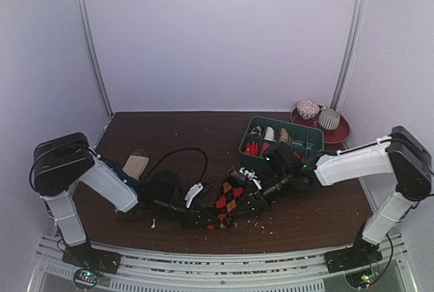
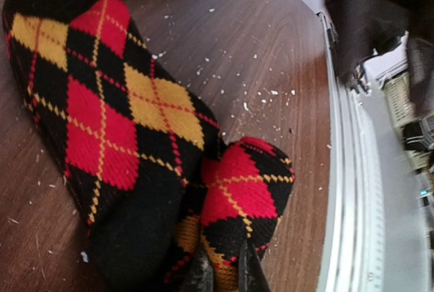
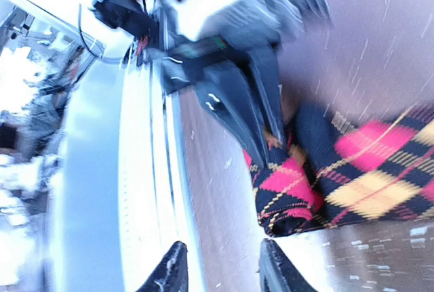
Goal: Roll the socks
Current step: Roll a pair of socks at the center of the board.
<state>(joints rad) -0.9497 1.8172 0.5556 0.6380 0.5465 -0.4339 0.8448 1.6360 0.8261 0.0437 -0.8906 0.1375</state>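
The black argyle sock lies flat on the brown table near the front edge, its near end folded over. It fills the left wrist view. My left gripper is shut on the folded end; in the top view it sits at the sock's near-left corner. My right gripper is open and empty, just beside the folded end, and lies to the right of the sock in the top view. A beige piece, perhaps the red sock's cuff, shows behind the left arm. No red part of it is visible.
A green compartment box holding small items stands right of centre. Behind it is a red plate with a patterned bowl and a striped cup. A black cable loops at centre. The table's metal front rail runs close by. Crumbs litter the wood.
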